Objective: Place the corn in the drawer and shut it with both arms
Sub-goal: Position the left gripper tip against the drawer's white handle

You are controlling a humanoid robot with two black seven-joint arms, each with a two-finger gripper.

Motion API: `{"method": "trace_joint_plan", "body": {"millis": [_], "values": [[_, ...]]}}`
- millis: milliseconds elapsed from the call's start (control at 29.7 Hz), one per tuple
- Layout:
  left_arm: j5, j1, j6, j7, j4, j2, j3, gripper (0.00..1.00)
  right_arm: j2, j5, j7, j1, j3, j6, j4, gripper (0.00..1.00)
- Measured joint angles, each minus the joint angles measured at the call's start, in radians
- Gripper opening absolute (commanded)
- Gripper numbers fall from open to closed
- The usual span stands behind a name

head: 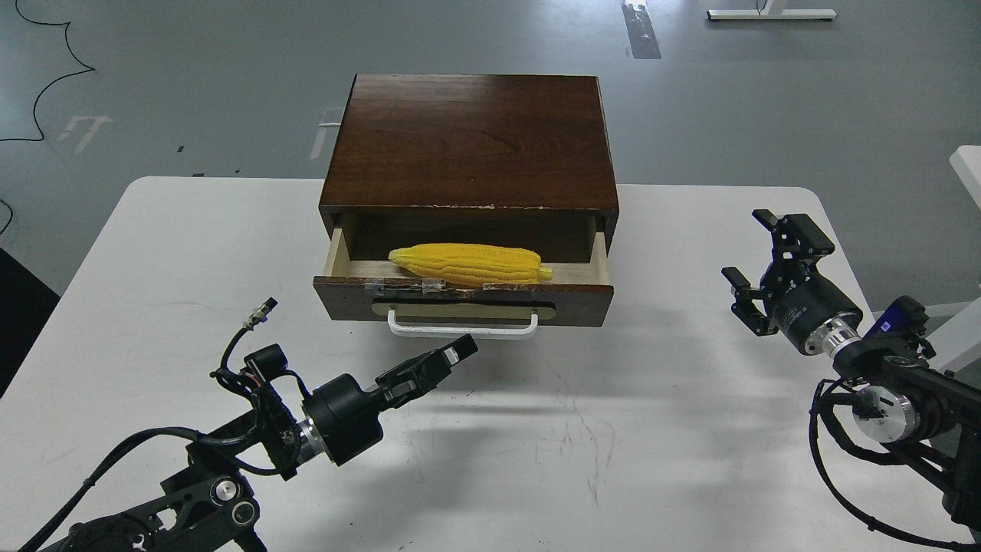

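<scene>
The yellow corn (470, 264) lies lengthwise inside the open drawer (460, 300), close behind its dark brown front. The drawer sticks out of a dark wooden cabinet (469, 142) and has a white bar handle (462, 328). My left gripper (460, 352) is shut and empty, its tip just below and in front of the handle's middle. My right gripper (762, 264) is open and empty, held above the table well to the right of the drawer.
The cabinet stands at the back middle of the white table (575, 429). A white object's edge (967, 165) shows at the far right. Grey floor with a black cable (46, 84) lies behind.
</scene>
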Motion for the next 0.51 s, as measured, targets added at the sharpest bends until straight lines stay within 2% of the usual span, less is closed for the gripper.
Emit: {"method": "trace_joint_plan", "body": {"millis": [505], "values": [[0.001, -0.032, 0.004, -0.001, 0.064, -0.003, -0.004, 0.0, 0.0, -0.001, 0.0, -0.001, 0.003, 0.0, 0.0, 1.0]]}}
